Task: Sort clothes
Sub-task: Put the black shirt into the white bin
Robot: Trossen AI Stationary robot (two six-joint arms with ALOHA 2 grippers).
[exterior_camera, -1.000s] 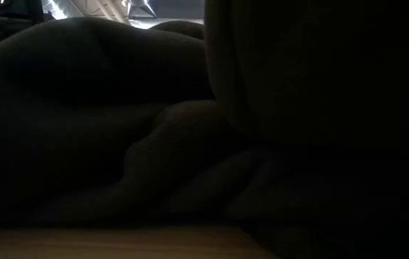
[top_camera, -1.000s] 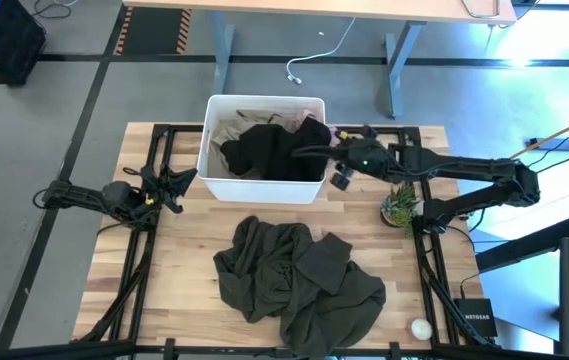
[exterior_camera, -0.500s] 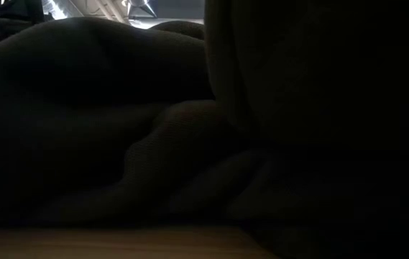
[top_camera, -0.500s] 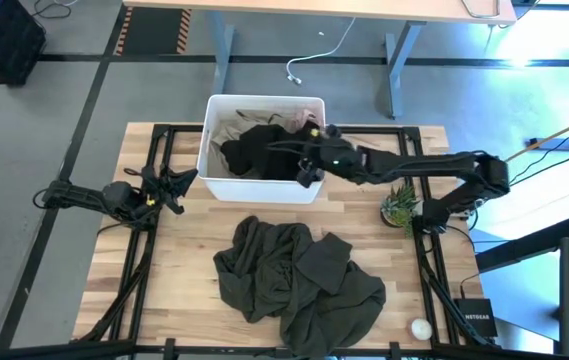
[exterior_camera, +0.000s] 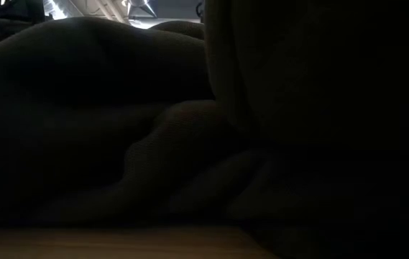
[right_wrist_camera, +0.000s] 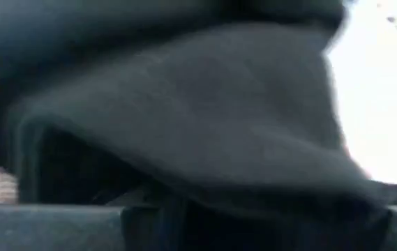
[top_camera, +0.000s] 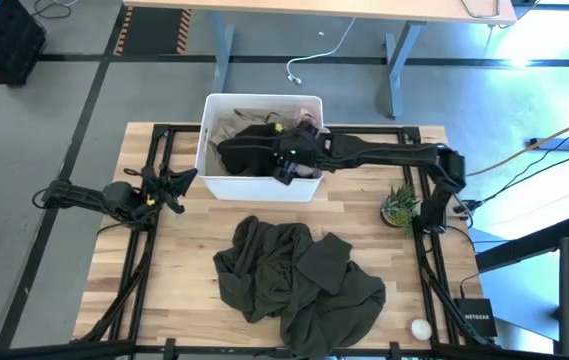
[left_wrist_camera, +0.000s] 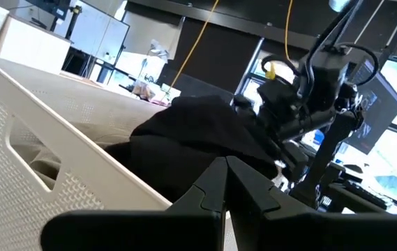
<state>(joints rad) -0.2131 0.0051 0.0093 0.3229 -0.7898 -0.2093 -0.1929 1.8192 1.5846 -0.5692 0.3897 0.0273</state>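
Observation:
A white bin stands at the table's far middle. A black garment lies heaped in it on beige fabric, with a bit of pale pink at the far right corner. My right gripper reaches in over the bin's right half, right at the black garment, which fills the right wrist view. A large dark olive-green garment lies crumpled on the table's near middle and blocks the low view. My left gripper is shut and empty, left of the bin.
A small potted plant stands on the table at the right. A white round object lies at the near right corner. Black frame rails run along the table's left and right sides. Bare wood shows left of the olive garment.
My right gripper has moved toward the table's left edge, from beside the bin's right wall to over the bin. The black garment's right part has been drawn left with it and now lies bunched in the bin's middle.

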